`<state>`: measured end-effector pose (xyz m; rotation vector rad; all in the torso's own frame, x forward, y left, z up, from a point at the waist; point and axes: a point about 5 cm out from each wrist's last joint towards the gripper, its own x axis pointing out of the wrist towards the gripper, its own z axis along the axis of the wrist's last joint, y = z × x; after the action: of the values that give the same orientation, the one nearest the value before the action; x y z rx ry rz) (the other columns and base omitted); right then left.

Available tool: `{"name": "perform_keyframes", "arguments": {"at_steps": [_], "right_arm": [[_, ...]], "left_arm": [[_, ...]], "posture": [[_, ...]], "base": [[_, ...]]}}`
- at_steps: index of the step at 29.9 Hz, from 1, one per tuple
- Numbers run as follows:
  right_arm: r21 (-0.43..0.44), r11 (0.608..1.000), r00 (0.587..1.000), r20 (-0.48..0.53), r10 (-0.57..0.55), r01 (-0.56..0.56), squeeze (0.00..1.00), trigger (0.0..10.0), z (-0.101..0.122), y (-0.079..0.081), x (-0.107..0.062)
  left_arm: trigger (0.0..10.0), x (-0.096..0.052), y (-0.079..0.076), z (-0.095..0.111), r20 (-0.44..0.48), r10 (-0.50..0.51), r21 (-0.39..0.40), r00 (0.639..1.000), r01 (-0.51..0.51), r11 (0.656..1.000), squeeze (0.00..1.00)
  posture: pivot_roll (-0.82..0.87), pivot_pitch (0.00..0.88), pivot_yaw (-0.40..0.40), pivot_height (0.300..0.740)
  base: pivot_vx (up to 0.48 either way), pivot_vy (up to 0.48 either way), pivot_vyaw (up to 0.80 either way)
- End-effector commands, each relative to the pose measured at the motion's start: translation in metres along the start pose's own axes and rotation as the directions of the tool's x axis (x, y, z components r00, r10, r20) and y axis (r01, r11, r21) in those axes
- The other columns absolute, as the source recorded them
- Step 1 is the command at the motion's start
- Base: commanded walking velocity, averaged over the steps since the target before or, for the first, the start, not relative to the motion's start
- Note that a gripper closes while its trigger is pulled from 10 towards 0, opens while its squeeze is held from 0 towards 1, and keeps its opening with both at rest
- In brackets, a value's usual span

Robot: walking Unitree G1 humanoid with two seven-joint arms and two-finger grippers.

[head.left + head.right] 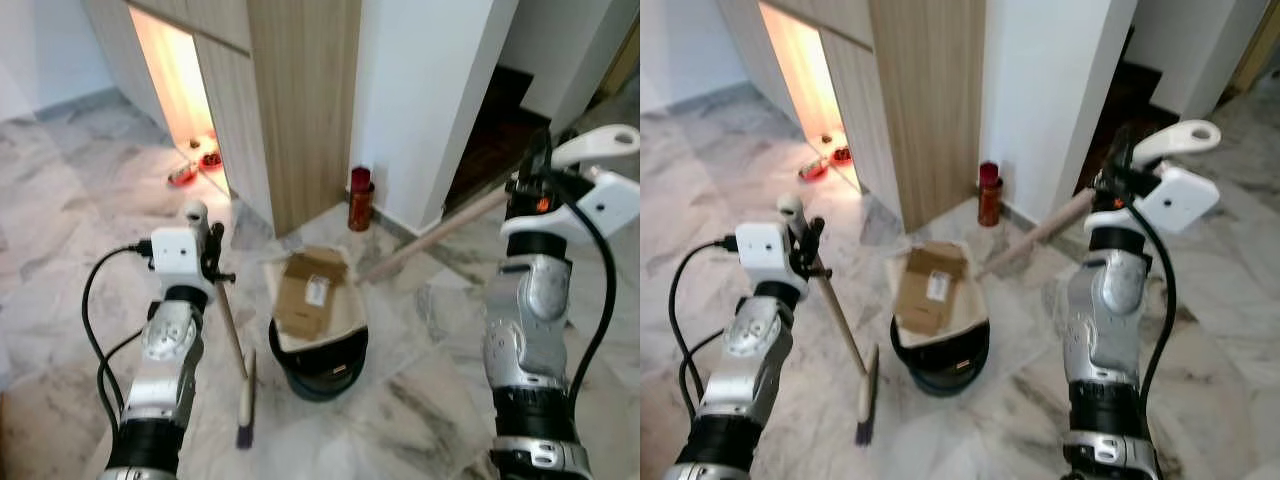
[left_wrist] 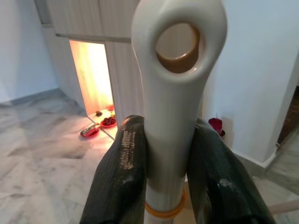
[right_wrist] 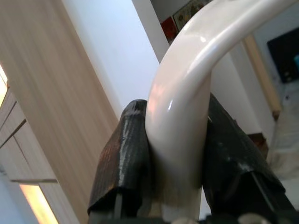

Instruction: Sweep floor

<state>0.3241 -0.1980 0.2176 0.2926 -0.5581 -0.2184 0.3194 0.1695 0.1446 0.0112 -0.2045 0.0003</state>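
Observation:
My left gripper (image 1: pixel 213 252) is shut on the white top of a broom (image 2: pixel 173 93). Its wooden stick (image 1: pixel 232 330) slants down to the brush head (image 1: pixel 246 402), which rests on the marble floor (image 1: pixel 60 300). My right gripper (image 1: pixel 530 188) is shut on the curved white handle (image 3: pixel 187 70) of a long-handled dustpan. That handle's wooden shaft (image 1: pixel 430 240) runs down to the cream pan (image 1: pixel 345 315), which sits on top of a black bin (image 1: pixel 320 368). A flattened cardboard piece (image 1: pixel 305 292) lies in the pan.
A red bottle (image 1: pixel 360 198) stands at the foot of the white wall (image 1: pixel 430 90). A wooden cabinet (image 1: pixel 300 100) rises behind the bin. Red bowls (image 1: pixel 183 176) lie in a lit opening at the back left. A dark doorway (image 1: pixel 500 135) is at the back right.

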Motion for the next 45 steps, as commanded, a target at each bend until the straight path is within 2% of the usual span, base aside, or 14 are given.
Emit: {"name": "perform_keyframes", "arguments": {"at_steps": [1,6,16,23,24,28,38,45], "right_arm": [[0.007,1.000,0.997,0.071,0.018,-0.019,0.00,10.0,0.015,0.005,0.007],[0.008,1.000,0.998,0.061,0.026,-0.027,0.00,10.0,0.014,0.006,0.007],[0.020,0.999,0.997,0.056,0.044,-0.045,0.00,10.0,0.013,0.010,0.006],[0.002,0.990,0.987,0.082,0.142,-0.142,0.00,10.0,0.016,0.024,0.004],[-0.019,0.979,0.975,0.093,0.202,-0.201,0.00,10.0,0.018,0.033,0.002],[-0.058,0.957,0.951,0.105,0.289,-0.285,0.00,10.0,0.018,0.049,-0.002],[-0.128,0.931,0.920,0.157,0.359,-0.341,0.00,10.0,0.026,0.060,-0.002],[-0.174,0.888,0.864,0.212,0.457,-0.427,0.00,10.0,0.038,0.073,-0.010]], "left_arm": [[10.0,0.003,-0.003,0.012,0.052,-0.012,-0.001,0.999,0.012,1.000,0.00],[10.0,0.000,-0.001,0.009,0.039,-0.008,0.000,0.999,0.008,1.000,0.00],[10.0,-0.001,0.000,0.008,0.040,-0.002,-0.008,0.999,0.002,1.000,0.00],[10.0,-0.001,-0.001,0.009,0.040,-0.006,-0.009,0.999,0.006,1.000,0.00],[10.0,-0.002,-0.001,0.009,0.041,-0.007,-0.011,0.999,0.007,1.000,0.00],[10.0,-0.002,-0.004,0.009,0.043,-0.018,-0.017,0.999,0.019,1.000,0.00],[10.0,-0.003,-0.005,0.009,0.046,-0.021,-0.021,0.999,0.022,1.000,0.00],[10.0,-0.003,-0.005,0.010,0.047,-0.019,-0.027,0.999,0.020,0.999,0.00]], "posture": [[-0.05,0.000,0.025,0.740],[-0.04,0.000,0.023,0.740],[-0.05,0.000,0.023,0.740],[-0.05,0.000,0.027,0.740],[-0.05,0.000,0.028,0.740],[-0.05,0.000,0.030,0.740],[-0.05,0.000,0.028,0.740],[-0.05,0.000,0.028,0.740]], "base": [[0.296,0.000,0.00],[0.283,0.000,0.00],[0.000,0.000,0.00],[0.000,0.000,0.00],[0.000,0.000,0.00],[0.000,0.000,0.00],[0.000,0.000,0.00],[0.000,0.000,0.00]]}}
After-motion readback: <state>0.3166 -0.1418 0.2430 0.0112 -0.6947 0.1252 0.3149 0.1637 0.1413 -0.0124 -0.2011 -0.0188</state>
